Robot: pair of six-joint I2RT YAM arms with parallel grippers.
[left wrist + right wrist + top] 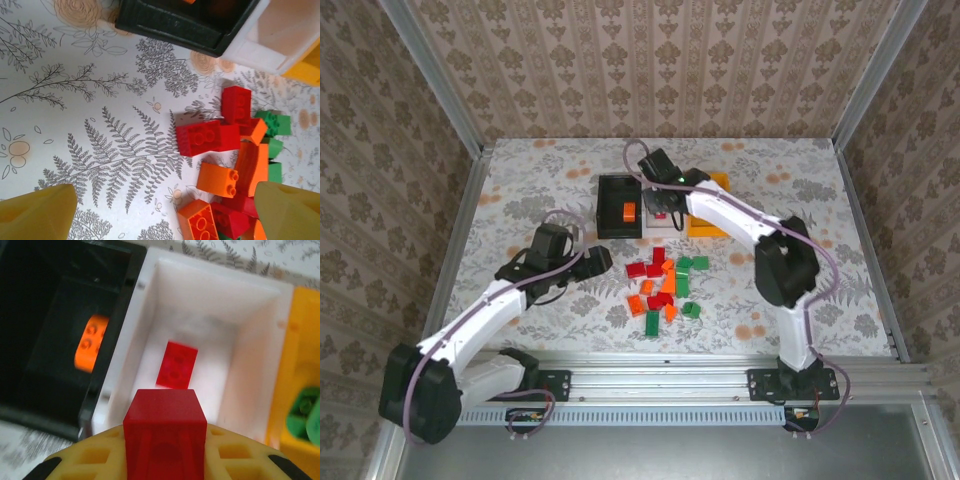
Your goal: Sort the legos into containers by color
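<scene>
My right gripper (165, 450) is shut on a red lego (165, 415) and hovers over the white container (252, 335), where another red lego (176, 364) lies. The black container (30, 405) on its left holds an orange lego (91, 342). On its right, the orange-yellow container (295, 340) holds a green lego (305, 416). My left gripper (165, 220) is open, low over the table at the left edge of the loose pile of legos (665, 285). Nothing lies between its yellow fingertips (35, 212).
The three containers stand side by side at the middle back of the table, black (618, 205), white (658, 228) and orange-yellow (718, 200). Patterned walls and a metal frame (455, 230) close the table in. Bare flowered cloth (520, 180) lies to the left.
</scene>
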